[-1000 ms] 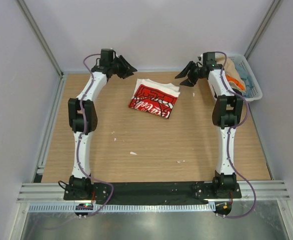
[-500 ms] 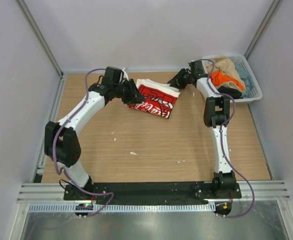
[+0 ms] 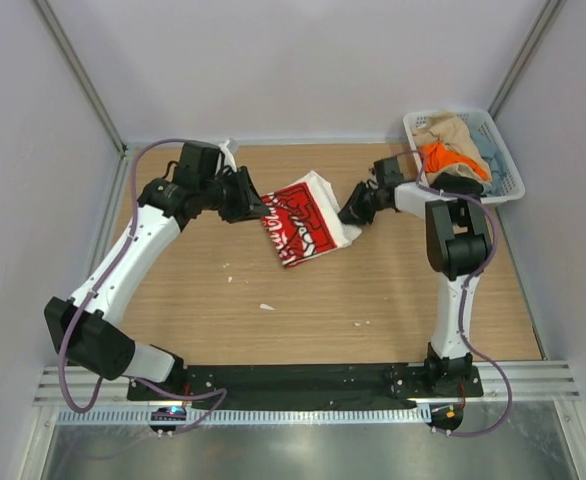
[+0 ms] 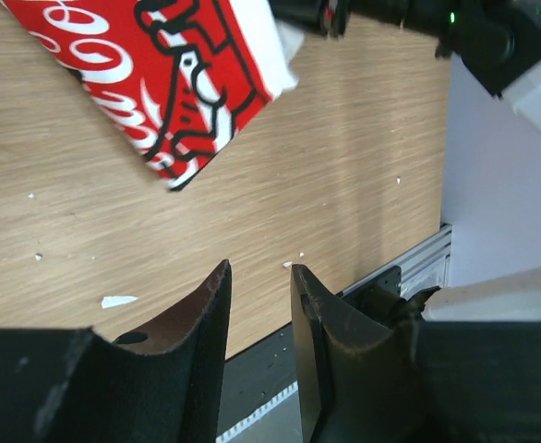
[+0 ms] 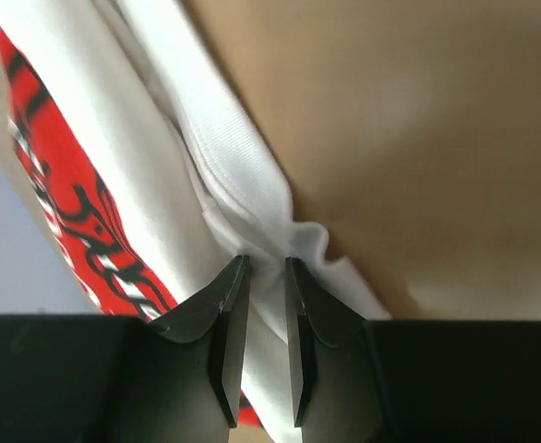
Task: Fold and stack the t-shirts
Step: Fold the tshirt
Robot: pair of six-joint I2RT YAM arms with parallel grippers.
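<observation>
— How is the right hand [image 5: 267, 263] set?
— Its jaws are pressed almost together, and a fold of the white t-shirt [image 3: 303, 215] is pinched between their tips. The grip is on the plain white edge, and the red print runs off to one side of it.
— And the left hand [image 4: 259, 269]?
— Nearly closed too, with only a narrow slit between the jaws and nothing in that slit. In the wrist view the shirt's nearest corner lies ahead of the tips, apart from them. From above, that hand sits just beside the cloth's edge.
— So where is the shirt?
— Folded, between the two hands, over the wooden table [image 3: 373, 290]. Whether it rests flat there or is partly lifted cannot be told.
— And the other shirts?
— Beyond the right hand, off to its outer side, in the white basket [image 3: 514, 180]. A tan shirt [image 3: 451, 128], an orange shirt [image 3: 441, 158], a pale blue shirt [image 3: 488, 150] and a black shirt [image 3: 460, 185] are heaped together.
</observation>
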